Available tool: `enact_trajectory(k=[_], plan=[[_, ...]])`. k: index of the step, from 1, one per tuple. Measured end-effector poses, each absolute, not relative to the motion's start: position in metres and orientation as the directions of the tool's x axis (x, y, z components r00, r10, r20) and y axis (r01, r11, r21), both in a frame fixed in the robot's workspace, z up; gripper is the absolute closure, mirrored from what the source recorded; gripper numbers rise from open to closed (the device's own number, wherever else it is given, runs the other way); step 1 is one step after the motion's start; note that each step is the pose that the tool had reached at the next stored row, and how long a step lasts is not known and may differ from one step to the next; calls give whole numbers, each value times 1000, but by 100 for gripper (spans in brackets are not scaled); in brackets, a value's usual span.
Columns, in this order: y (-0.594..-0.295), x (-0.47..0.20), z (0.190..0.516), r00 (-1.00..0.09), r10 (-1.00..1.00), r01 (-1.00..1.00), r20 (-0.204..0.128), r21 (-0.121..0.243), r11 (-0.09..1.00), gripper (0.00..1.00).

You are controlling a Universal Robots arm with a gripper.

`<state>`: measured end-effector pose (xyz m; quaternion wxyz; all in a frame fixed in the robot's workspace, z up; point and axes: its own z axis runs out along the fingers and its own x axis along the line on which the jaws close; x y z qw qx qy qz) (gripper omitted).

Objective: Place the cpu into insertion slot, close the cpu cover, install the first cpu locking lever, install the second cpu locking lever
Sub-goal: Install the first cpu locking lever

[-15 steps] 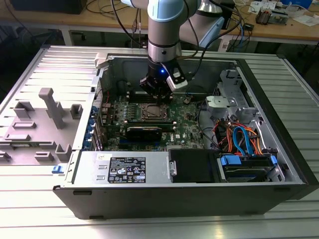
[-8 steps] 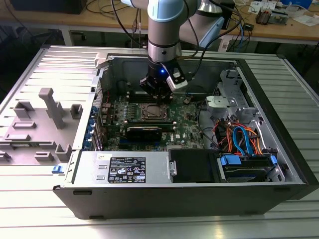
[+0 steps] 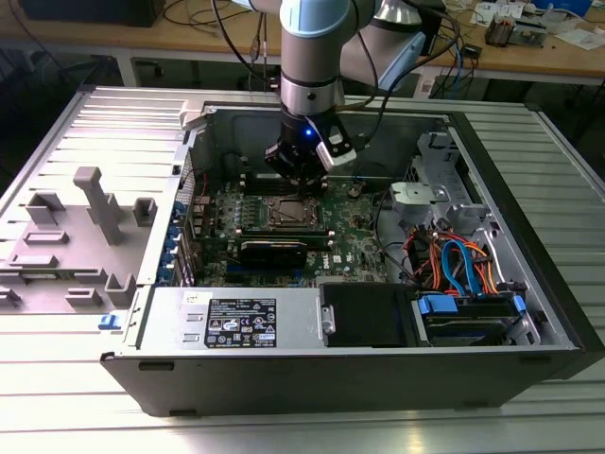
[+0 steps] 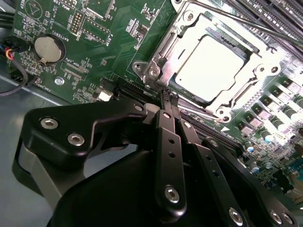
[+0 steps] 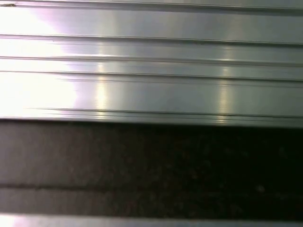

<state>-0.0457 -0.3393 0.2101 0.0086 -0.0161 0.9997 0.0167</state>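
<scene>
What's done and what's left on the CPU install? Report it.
Done: the cpu sits in its socket, and the cpu cover lies flat around it.
In hand: the gripper has its fingers pressed together at the cover's edge, holding nothing that shows.
Left: a thin locking lever runs along the far side of the socket; I cannot tell whether either lever is latched.

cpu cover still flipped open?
No. In the second wrist view the cpu cover lies flat around the cpu, whose silver top shows through its square opening, with the closed pincer at its edge.
</scene>
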Motion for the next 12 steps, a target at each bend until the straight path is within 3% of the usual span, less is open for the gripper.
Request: enact_trajectory(k=[12], plan=[[-339, -46, 210, -999, -32, -33, -17, 33, 999, 89]])
